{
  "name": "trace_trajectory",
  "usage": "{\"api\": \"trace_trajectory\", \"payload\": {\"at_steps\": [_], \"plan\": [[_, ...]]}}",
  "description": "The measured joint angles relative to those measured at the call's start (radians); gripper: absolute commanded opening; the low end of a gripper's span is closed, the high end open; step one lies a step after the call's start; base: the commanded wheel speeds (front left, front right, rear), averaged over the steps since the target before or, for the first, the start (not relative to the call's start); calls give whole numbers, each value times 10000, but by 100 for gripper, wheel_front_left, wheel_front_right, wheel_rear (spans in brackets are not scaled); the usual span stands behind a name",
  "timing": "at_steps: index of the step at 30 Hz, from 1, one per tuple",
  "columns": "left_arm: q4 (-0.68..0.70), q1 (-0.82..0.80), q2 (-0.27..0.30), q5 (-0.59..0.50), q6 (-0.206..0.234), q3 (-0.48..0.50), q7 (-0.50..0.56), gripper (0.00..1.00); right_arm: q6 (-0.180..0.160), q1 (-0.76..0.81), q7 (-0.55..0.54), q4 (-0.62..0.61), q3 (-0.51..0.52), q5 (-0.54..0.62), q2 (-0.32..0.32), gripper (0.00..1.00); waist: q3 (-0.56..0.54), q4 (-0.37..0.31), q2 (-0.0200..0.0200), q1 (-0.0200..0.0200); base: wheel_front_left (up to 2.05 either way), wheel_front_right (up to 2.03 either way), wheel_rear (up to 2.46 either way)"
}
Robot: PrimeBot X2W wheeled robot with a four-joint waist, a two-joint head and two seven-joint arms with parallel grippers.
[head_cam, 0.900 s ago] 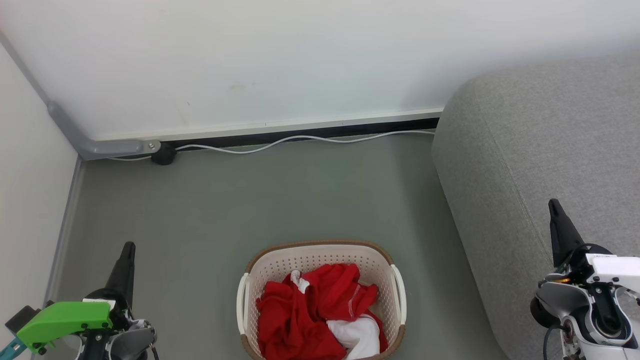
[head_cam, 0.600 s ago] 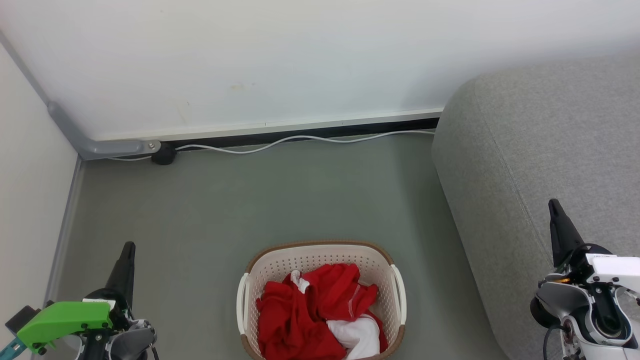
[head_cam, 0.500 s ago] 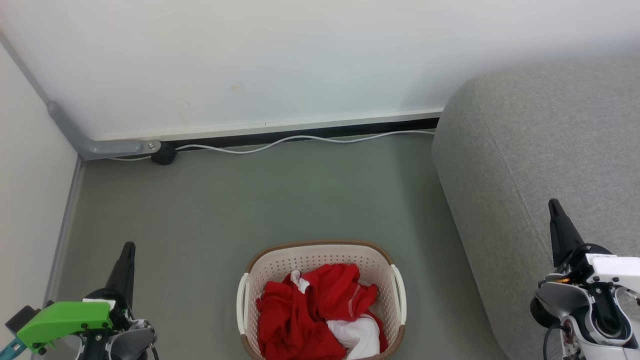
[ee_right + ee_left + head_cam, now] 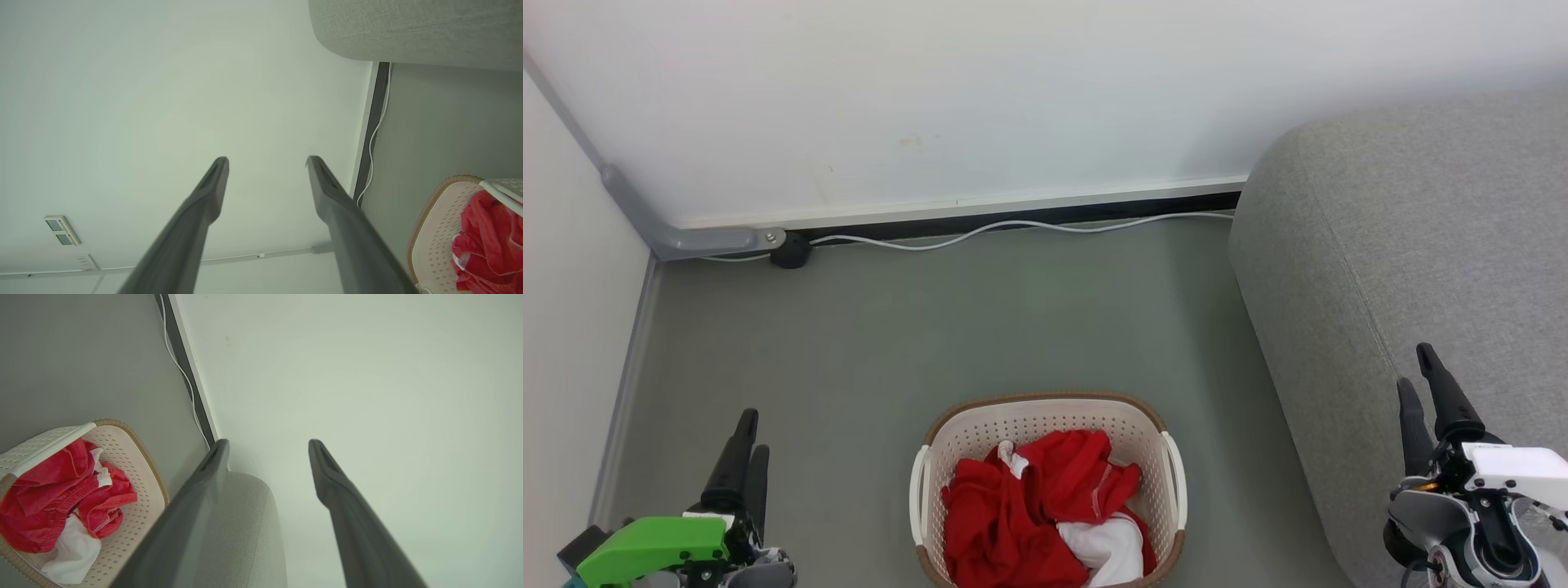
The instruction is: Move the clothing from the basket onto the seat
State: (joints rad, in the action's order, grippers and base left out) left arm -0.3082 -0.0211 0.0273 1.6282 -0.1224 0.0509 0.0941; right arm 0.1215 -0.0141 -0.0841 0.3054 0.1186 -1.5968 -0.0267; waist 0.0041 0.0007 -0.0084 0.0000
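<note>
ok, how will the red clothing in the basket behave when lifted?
Likely floppy: the red clothing lies crumpled in folds in the cream laundry basket, so it should drape and trail from a pinch. Probably light for its bulk; the fabric looks thin. Red and white parts overlap, so one pull may drag up more than one piece.

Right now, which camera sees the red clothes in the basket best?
The head view. It looks down into the basket and shows nearly all the clothing, red with white. The left wrist view shows most of it, tilted, lower left. The right wrist view catches a red part at its edge.
</note>
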Motion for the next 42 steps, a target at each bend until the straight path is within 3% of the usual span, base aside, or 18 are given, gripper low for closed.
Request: {"api": "trace_trajectory", "payload": {"at_steps": [10, 16, 22, 42], "plan": [[73, 1, 155, -1108, 0, -351, -520, 100, -13, 0, 412, -173, -541, 1292, -506, 100, 1, 23, 0, 0, 0, 0, 0], [117, 1, 293, -1973, 6, -637, -700, 100, -330, -3, 591, -309, -1080, 2475, -991, 100, 1, 42, 0, 0, 0, 0, 0], [165, 0, 424, -2928, 100, -895, -886, 100, -623, -12, 782, -366, -1561, 3712, -1060, 100, -1, 64, 0, 0, 0, 0, 0], [520, -9, 510, -5862, 360, -1344, -1580, 100, -1072, -22, 1455, -399, -2844, 6489, -1350, 100, -23, 104, 0, 0, 0, 0, 0]]}}
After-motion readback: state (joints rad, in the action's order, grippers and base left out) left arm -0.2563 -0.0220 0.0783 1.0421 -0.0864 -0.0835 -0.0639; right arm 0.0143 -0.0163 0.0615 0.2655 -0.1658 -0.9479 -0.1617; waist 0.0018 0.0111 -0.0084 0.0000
